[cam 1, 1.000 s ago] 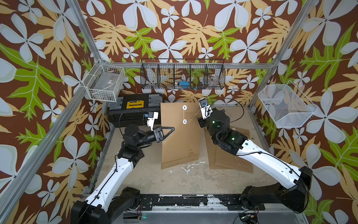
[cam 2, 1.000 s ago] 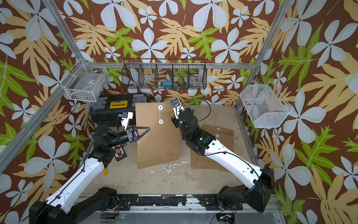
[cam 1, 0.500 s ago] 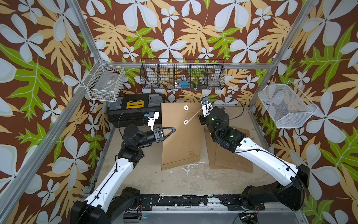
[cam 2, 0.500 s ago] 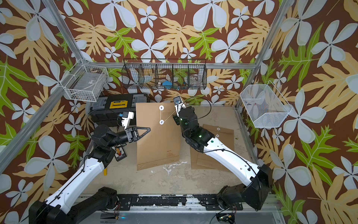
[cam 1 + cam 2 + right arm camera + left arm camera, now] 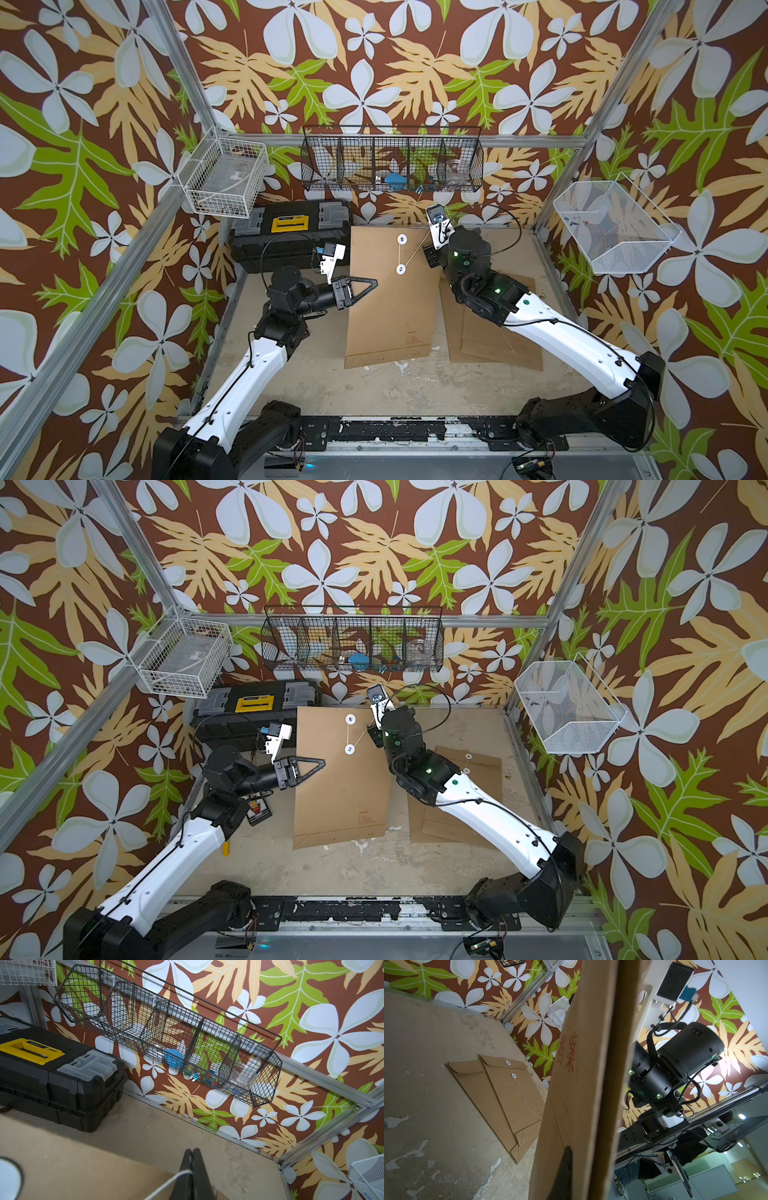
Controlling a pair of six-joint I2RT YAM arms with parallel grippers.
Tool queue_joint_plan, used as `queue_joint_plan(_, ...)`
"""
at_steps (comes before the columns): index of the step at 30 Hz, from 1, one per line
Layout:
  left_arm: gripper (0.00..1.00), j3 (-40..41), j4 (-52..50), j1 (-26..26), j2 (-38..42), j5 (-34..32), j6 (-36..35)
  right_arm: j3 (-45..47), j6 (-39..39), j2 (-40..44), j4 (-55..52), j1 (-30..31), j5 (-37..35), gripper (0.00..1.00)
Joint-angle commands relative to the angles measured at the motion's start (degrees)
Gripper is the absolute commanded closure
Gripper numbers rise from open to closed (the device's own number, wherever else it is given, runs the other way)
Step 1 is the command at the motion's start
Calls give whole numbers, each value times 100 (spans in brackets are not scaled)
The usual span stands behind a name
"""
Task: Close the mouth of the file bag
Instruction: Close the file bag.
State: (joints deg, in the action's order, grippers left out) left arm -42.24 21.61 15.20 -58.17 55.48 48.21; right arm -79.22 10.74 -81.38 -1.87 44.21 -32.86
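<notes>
The file bag (image 5: 390, 316) is a brown paper envelope, raised off the table and seen in both top views (image 5: 340, 796). My left gripper (image 5: 374, 284) is shut on its left edge; the bag (image 5: 581, 1084) runs down the middle of the left wrist view with one finger (image 5: 564, 1167) against it. Two white discs (image 5: 402, 238) sit near its mouth. A white string (image 5: 415, 253) runs from the upper disc to the lower one, then up to my right gripper (image 5: 192, 1152). That gripper is shut on the string (image 5: 178, 1174) and its fingers are hidden under its wrist camera in the top views.
Two more brown bags (image 5: 498, 340) lie flat on the table to the right. A black toolbox (image 5: 291, 232) stands at the back left. A black wire basket (image 5: 392, 160) hangs on the back wall, and white wire baskets hang left (image 5: 224, 178) and right (image 5: 615, 224).
The right gripper has shifted a little beside the discs with the string in it. The bag has moved slightly. The left arm is almost still.
</notes>
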Motion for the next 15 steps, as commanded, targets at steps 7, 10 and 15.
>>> queue_joint_plan(7, 100, 148, -183, 74, 42, 212, -739, -281, -81, -150, -527, -3, 218, 100)
queue_joint_plan(10, 100, 190, -197, 205, 16, 248, -806, -312, -65, -172, -616, -5, 245, 100)
queue_joint_plan(15, 100, 167, -409, 459, -111, 127, -1034, -396, -112, -199, -784, -5, 332, 100)
